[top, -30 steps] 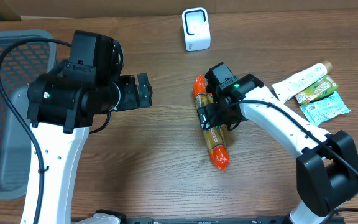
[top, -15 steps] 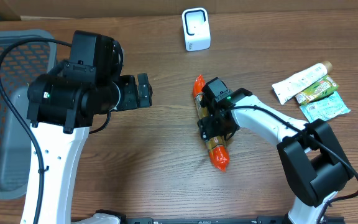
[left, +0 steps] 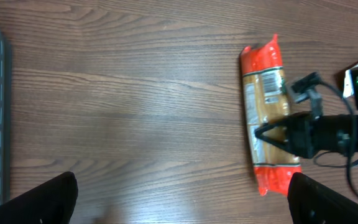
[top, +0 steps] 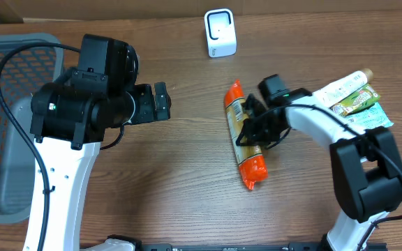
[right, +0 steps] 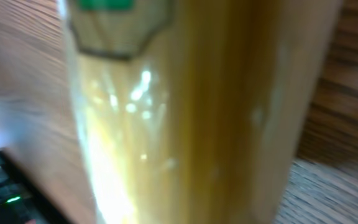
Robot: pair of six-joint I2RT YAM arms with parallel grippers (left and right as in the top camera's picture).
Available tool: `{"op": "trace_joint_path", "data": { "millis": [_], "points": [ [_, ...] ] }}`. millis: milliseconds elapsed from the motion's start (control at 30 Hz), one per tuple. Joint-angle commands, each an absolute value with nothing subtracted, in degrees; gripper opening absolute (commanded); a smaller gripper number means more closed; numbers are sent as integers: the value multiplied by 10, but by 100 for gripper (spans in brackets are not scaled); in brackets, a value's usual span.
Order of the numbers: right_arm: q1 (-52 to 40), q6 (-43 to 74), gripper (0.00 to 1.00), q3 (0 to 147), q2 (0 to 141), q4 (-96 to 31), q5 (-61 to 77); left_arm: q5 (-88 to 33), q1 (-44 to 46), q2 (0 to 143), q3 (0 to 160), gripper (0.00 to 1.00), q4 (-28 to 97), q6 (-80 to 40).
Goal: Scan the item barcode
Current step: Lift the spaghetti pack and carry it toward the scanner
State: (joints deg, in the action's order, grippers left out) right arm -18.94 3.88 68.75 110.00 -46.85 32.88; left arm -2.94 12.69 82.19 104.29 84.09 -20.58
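Overhead, my right gripper clamps the noodle packet, centre-right of frame. Right wrist shows only blurred yellow wrap; left wrist reveals its barcode label. My left gripper stands wide apart.

Left hand spread wide; right hand clamped, arm outstretched.

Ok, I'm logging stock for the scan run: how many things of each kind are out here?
1 long orange packet
2 small packets: green packet, blue packet
1 white tube
1 white scanner
1 grey basket
Total: 6
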Motion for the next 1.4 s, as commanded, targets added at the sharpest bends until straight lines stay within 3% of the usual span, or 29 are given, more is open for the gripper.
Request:
{"op": "trace_joint_path", "data": {
  "millis": [0,300,567,900,1367],
  "points": [
    [-163,-21,4,691,1050,-468,489,-28,128,823,1052,99,840,-193],
    [-133,-49,4,706,898,-470,602,-28,128,823,1052,100,840,-193],
    [-134,46,4,755,777,-465,623,-28,128,823,1052,100,840,-193],
    [-134,124,4,757,749,-426,664,-28,128,823,1052,99,840,-193],
    [-155,343,4,772,772,-169,696,-28,128,823,1052,100,840,-193]
  ]
}}
